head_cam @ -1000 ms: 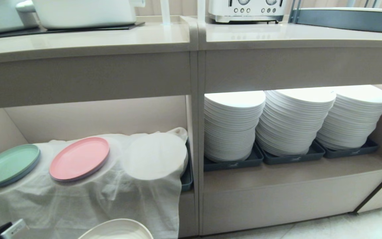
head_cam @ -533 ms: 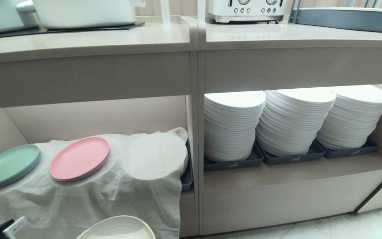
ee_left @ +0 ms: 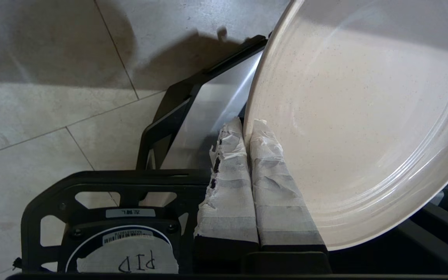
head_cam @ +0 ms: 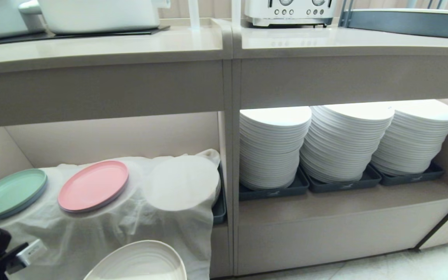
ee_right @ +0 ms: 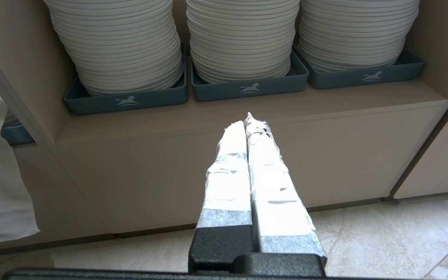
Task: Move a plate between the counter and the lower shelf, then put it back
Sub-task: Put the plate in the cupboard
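Bright but uneven, with a lit strip under the long beige matte counter (head_cam: 91,46) washing the beige-walled lower shelf (head_cam: 111,136) and blowing out the tops of the tall stacks of white plates (head_cam: 344,144) — soft reflections of appliances smeared across the glossy worktop. Sharp in the head view at centre, straight edges bowing slightly toward the corners. In the left wrist view, hard dark shadows thrown across the pale floor tiles (ee_left: 53,97), and a mild sheen on the round cream-beige plate (ee_left: 364,116) — close and slightly soft.
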Tool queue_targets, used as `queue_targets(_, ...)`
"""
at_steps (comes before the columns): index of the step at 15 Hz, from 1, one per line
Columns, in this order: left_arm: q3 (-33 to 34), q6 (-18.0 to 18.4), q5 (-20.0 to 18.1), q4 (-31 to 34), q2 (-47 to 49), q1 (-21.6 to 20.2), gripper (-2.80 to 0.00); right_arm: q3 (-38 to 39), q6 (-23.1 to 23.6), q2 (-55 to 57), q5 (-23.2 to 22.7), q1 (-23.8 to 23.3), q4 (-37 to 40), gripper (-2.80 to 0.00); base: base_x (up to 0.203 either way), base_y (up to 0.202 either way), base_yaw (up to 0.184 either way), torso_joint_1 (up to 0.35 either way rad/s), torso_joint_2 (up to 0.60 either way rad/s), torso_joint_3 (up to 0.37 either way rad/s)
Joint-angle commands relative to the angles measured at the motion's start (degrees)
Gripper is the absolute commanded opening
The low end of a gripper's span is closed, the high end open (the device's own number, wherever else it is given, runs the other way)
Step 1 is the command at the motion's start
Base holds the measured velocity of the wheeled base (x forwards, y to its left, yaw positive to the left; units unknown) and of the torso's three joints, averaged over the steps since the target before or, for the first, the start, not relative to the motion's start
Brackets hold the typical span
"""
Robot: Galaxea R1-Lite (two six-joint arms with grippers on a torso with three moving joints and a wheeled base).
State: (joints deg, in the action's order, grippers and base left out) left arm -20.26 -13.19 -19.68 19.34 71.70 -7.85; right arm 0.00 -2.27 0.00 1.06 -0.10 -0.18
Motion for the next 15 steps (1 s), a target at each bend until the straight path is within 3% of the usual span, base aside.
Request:
queue_targets(1, -0.3, -0.1, -0.1, -0.5, 2.7, 0.0, -2.80, 0.0, 0.0, 0.0, 0.0, 0.0, 0.0, -2.80, 0.000, 0.000, 0.000, 0.000, 0.00, 0.000)
queue_targets(7, -0.2, -0.1, -1.3, -8.4, 8.4, 0.1, -2.80, 0.0, 0.0, 0.0, 0.0, 0.0, 0.0, -2.80, 0.000, 0.000, 0.000, 0.000, 0.00, 0.000)
queue_targets(11, -0.9, -3.6, -2.3, -15.1, 13.5, 0.9, -2.80, 0.0, 0.0, 0.0, 0.0, 0.0, 0.0, -2.80, 0.000, 0.000, 0.000, 0.000, 0.00, 0.000)
queue_targets(15, -3.4, -6.9, -2.4, -16.0, 15.8, 3.2, -2.80, 0.0, 0.0, 0.0, 0.1, 0.0, 0.0, -2.80, 0.000, 0.000, 0.000, 0.000, 0.00, 0.000)
